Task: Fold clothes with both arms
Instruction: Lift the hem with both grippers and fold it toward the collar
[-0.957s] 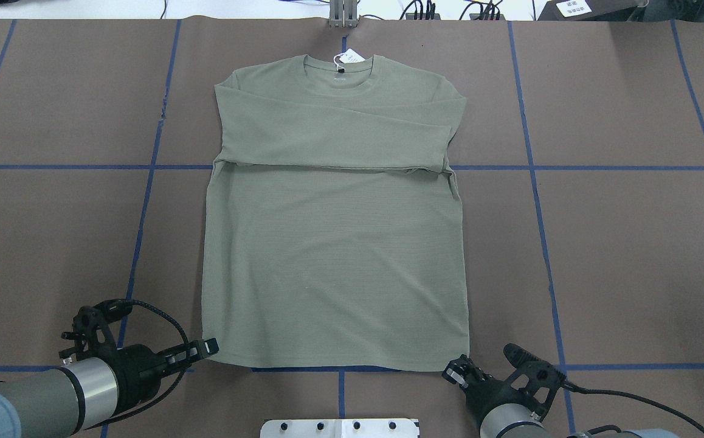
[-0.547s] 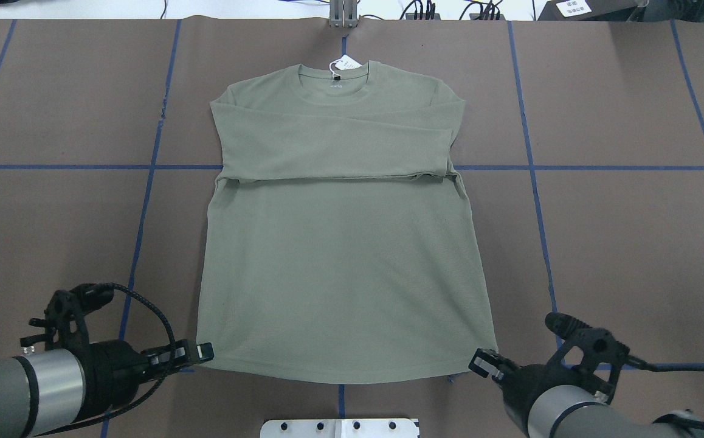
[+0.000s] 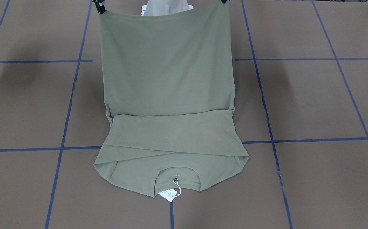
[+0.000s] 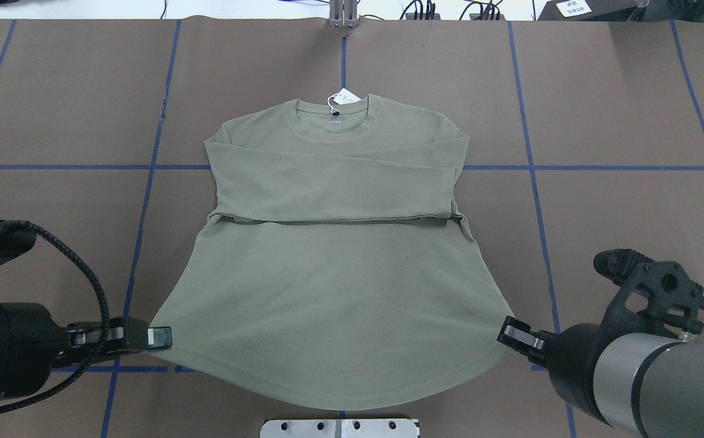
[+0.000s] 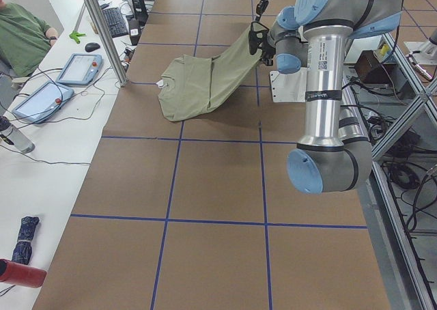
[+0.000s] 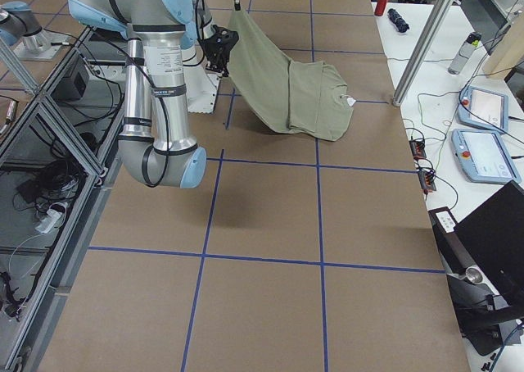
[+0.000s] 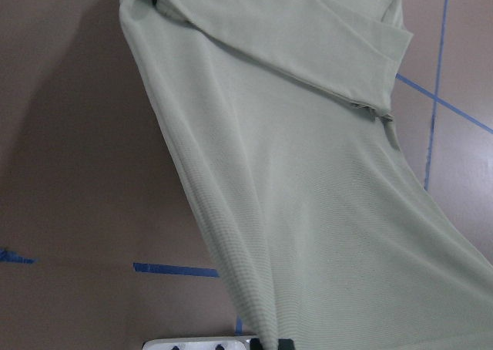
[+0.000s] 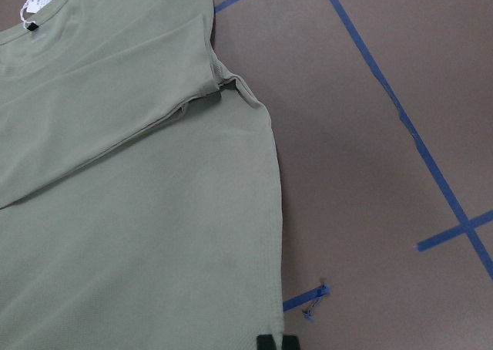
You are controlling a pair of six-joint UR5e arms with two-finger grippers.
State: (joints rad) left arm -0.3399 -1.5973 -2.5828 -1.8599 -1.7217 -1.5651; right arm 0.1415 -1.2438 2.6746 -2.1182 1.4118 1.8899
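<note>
Overhead exterior: left claw (image 4: pixel 160 336) and right claw (image 4: pixel 506 331) each grasp a hem corner of the shirt (image 4: pixel 334 292).

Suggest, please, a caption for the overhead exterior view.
Left gripper and right gripper hold the sage-green ribbed long-sleeve shirt aloft by its hem corners.

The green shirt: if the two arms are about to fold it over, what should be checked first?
1. Left gripper clamps a bottom corner of the shirt: ok.
2. Right gripper clamps the other corner: ok.
3. Hem raised off the table: ok.
4. Sleeves folded across the chest: ok.
5. Collar end lying on the table: ok.
6. Grip firm enough: cannot tell.
</note>
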